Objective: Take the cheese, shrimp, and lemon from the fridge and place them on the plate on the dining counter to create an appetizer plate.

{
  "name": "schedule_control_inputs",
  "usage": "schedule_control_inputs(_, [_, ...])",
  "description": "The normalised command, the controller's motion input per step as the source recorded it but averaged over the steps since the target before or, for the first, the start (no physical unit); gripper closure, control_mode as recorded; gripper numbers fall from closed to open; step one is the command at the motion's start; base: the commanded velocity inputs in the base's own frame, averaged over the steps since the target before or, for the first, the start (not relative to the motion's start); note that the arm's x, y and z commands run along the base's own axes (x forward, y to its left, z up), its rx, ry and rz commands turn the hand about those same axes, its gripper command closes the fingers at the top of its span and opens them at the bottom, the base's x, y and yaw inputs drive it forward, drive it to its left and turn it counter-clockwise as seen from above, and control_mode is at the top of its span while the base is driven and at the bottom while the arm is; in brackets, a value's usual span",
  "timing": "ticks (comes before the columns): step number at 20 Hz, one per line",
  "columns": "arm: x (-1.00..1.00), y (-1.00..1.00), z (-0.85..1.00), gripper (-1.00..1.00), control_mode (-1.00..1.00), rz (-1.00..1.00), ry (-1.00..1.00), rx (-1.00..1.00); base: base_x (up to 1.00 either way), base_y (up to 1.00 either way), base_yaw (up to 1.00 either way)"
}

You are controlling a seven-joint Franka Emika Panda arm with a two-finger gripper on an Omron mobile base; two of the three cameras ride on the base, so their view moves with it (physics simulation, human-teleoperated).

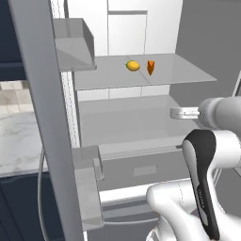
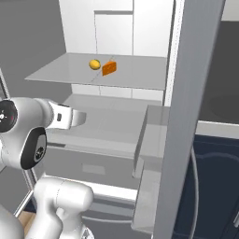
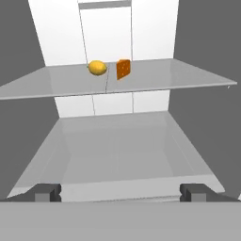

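Note:
The fridge (image 1: 127,28) stands open in front of me. On its upper grey shelf (image 3: 155,75) the yellow lemon (image 1: 133,65) (image 2: 94,64) (image 3: 97,68) lies just left of the orange cheese wedge (image 1: 150,67) (image 2: 109,68) (image 3: 123,69); the two sit close together, about halfway back. My gripper (image 3: 120,192) (image 1: 175,113) is open and holds nothing. It hovers at the front of the shelf below, lower than both items and well short of them. The shrimp, the plate and the dining counter are out of view.
The open fridge door (image 1: 42,117) (image 2: 196,116) stands edge-on beside the arm, with grey door bins (image 1: 77,47) (image 2: 149,154) jutting inward. A grey drawer (image 1: 141,169) sits under the lower shelf (image 3: 117,155). A marble worktop (image 1: 19,136) with a tile wall lies left of the door.

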Motion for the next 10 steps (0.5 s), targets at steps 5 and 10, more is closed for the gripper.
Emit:
schedule_control_inputs(5, [0.00, 0.00, 0.00, -1.00, -1.00, 0.00, 0.00, 0.00, 0.24, 0.03, -0.02])
schedule_control_inputs(10, [0.00, 0.00, 0.16, -1.00, -1.00, 0.00, 0.01, -0.02, 0.00, 0.00, 0.00])
